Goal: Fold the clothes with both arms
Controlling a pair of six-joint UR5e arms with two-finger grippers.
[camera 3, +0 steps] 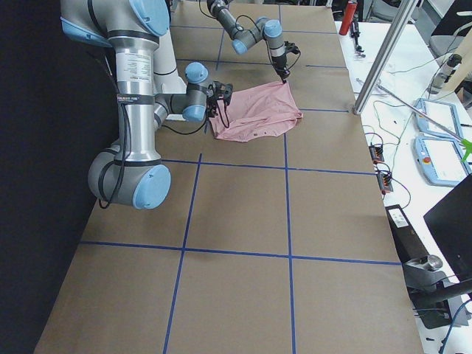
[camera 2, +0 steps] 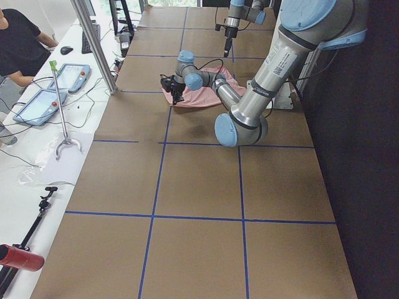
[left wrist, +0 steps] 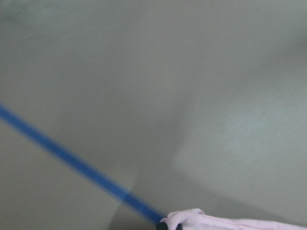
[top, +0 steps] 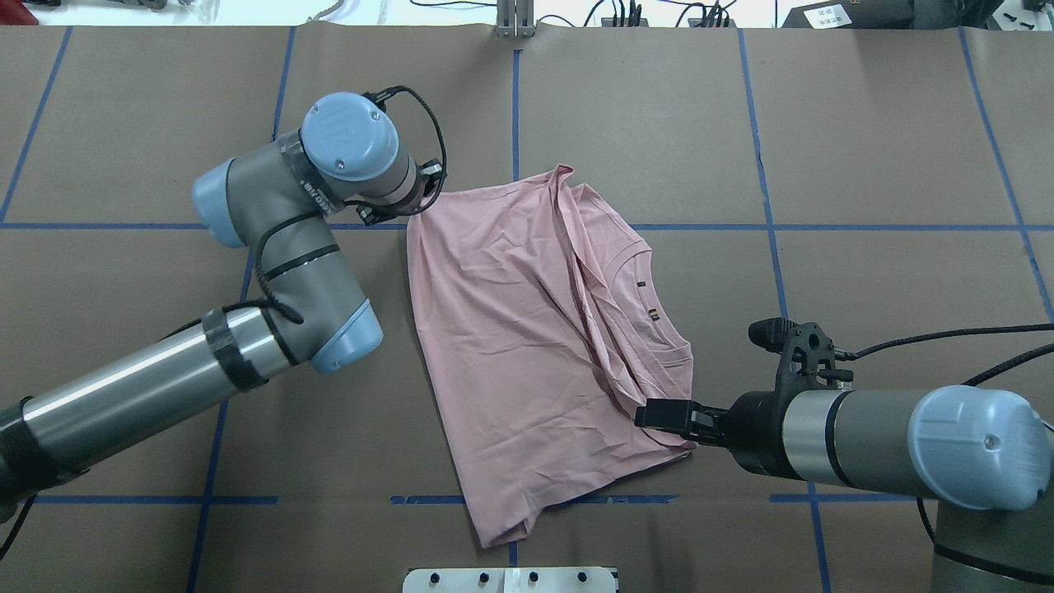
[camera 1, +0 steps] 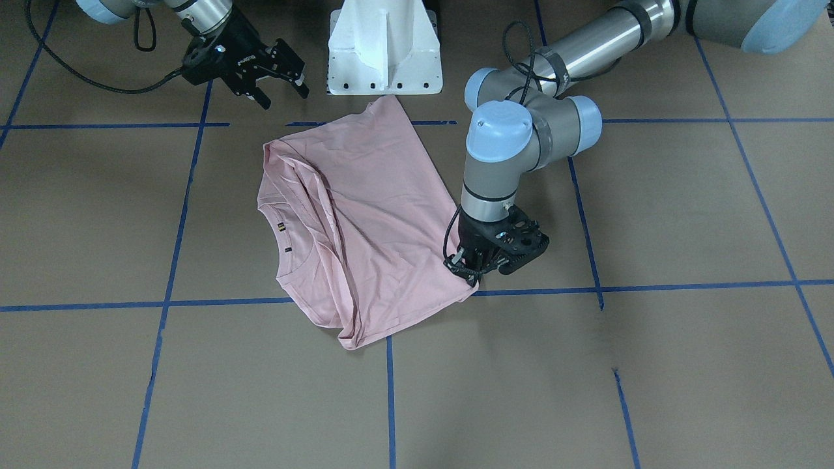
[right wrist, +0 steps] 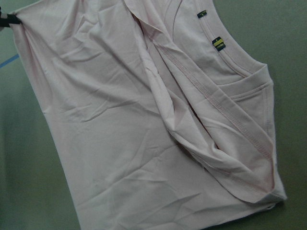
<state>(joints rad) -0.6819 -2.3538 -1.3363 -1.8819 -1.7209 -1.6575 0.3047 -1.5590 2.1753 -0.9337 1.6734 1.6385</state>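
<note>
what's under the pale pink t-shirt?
The pale pink T-shirt lies on the brown table covering; blue tape lines run beneath its edges. Anything else underneath is hidden by the cloth.

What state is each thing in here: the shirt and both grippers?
T-shirt: lying on the table, creased, one side folded over itself, collar opening up, no print showing.
Left gripper: down at a corner of the shirt, jaws shut on the cloth.
Right gripper: raised above the table, jaws open, holding nothing.
</note>
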